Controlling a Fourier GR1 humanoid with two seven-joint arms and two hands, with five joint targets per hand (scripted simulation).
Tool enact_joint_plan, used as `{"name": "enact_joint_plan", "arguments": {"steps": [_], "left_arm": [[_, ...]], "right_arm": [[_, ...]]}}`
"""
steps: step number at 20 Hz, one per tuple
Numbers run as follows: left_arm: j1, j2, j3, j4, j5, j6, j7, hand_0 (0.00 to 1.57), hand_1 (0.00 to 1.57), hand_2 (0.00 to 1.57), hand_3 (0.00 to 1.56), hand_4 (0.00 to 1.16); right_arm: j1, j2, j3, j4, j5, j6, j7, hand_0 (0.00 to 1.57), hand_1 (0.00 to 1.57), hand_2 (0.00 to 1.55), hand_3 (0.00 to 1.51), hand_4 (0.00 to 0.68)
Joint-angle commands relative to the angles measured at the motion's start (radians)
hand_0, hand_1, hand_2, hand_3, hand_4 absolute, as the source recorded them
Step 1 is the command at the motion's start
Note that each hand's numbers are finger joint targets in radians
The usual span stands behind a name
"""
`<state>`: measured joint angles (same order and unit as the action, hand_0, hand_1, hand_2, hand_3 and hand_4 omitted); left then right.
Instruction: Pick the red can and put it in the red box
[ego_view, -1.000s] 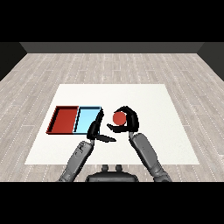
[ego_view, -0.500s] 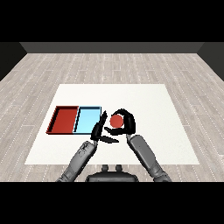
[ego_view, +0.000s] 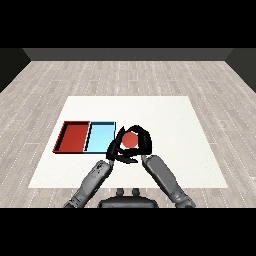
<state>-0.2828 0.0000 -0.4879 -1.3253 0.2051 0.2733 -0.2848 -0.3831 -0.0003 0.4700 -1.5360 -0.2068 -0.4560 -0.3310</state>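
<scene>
The red can (ego_view: 130, 140) is held in my right hand (ego_view: 142, 143), whose fingers curl round it just right of the light blue tray (ego_view: 100, 136). The red tray (ego_view: 73, 136) lies to the left of the blue one, with nothing in it. My left hand (ego_view: 116, 150) sits right beside the can, at the blue tray's near right corner, its fingers straight and partly hidden against the right hand.
Both trays lie side by side on the white table (ego_view: 170, 120), left of centre. Bare table stretches to the right and behind the hands. Wooden floor surrounds the table.
My right hand has carried the red can leftward, from right of the trays to close beside the blue tray. The left hand has moved right, toward the can.
</scene>
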Motion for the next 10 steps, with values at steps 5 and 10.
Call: {"name": "enact_joint_plan", "arguments": {"steps": [5, 10], "left_arm": [[-0.106, 0.0, -0.013, 0.104, 0.082, 0.003, -0.019, 0.0, 0.0, 0.0, 0.0, 0.0], [-0.007, 0.0, -0.018, -0.032, 0.042, -0.022, 0.017, 0.0, 0.0, 0.0, 0.0, 0.0]], "right_arm": [[0.015, 0.0, 0.001, -0.007, -0.035, 0.026, -0.003, 1.53, 1.53, 1.46, 1.42, 0.659], [-0.058, 0.0, 0.051, 0.077, -0.063, -0.029, -0.062, 1.52, 1.52, 1.46, 1.4, 0.646]]}}
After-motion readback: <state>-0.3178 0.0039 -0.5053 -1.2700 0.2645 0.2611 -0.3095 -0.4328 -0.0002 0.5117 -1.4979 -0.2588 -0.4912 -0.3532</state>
